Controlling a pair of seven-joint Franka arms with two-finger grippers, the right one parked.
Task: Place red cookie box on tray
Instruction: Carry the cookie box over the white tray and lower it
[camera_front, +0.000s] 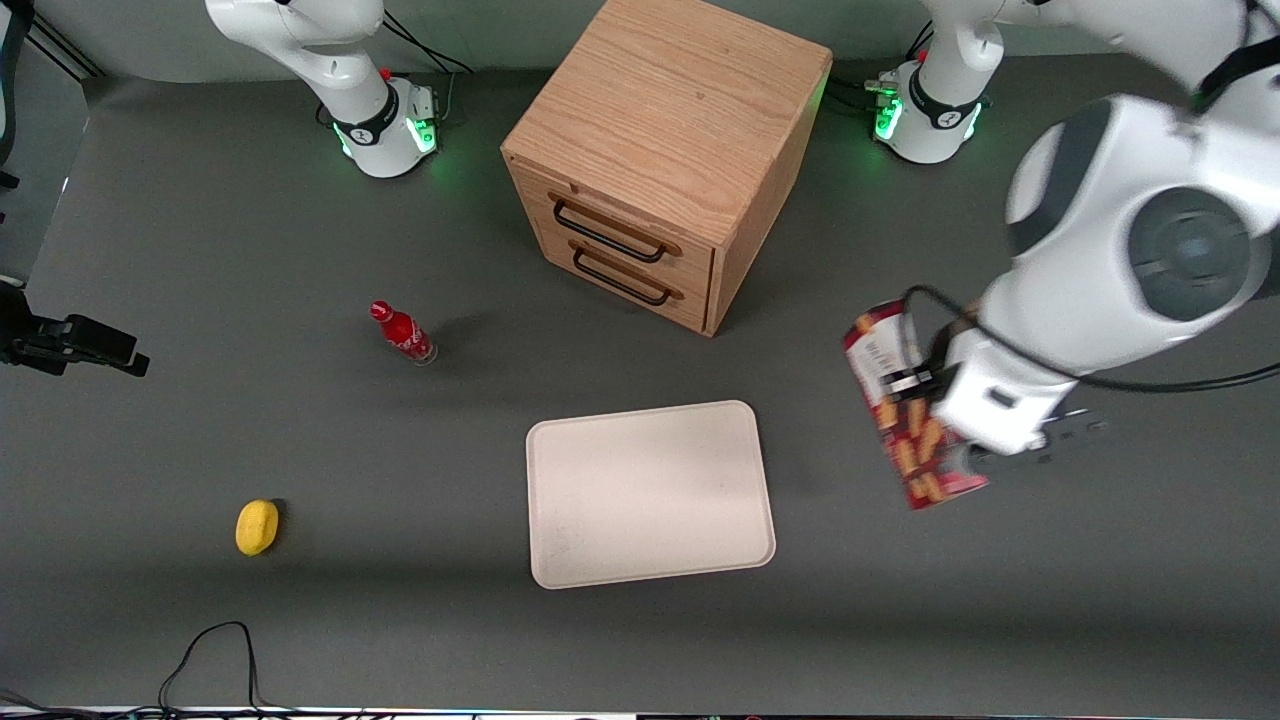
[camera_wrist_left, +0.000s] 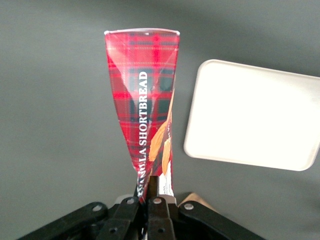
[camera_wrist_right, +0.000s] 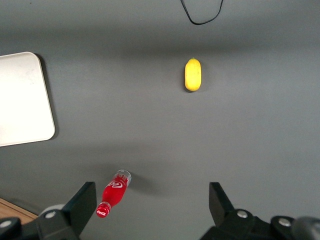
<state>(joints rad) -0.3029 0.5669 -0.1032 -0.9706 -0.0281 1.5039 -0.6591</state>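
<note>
While hauling box in gripper, mind the tilt. Hangs slantwise at mid-height of the front frame, toward the working arm's end of the table, seemingly lifted clear and well apart from tray at lower centre. Sweep sideways toward that bare cream surface. Keep nearer the camera than cabinet at upper centre, so no brush with its handles. Ignore bottle and yellow fruit, both well apart toward the parked arm's end.

From the working wrist: fingers pinched shut on one narrow end of box, carton visibly squeezed there, long body jutting out ahead. Expect swing from such an end-on hold, so move slowly and avoid sudden stops. Line up over tray, now just beside the carton. Lower until flat before letting go. Lay along the short side, where likely to fit, well inside the rim.

From the parked wrist: only a corner of tray at mid-height, bottle low in frame, fruit higher up. No box visible, just own open gripper at the bottom.
</note>
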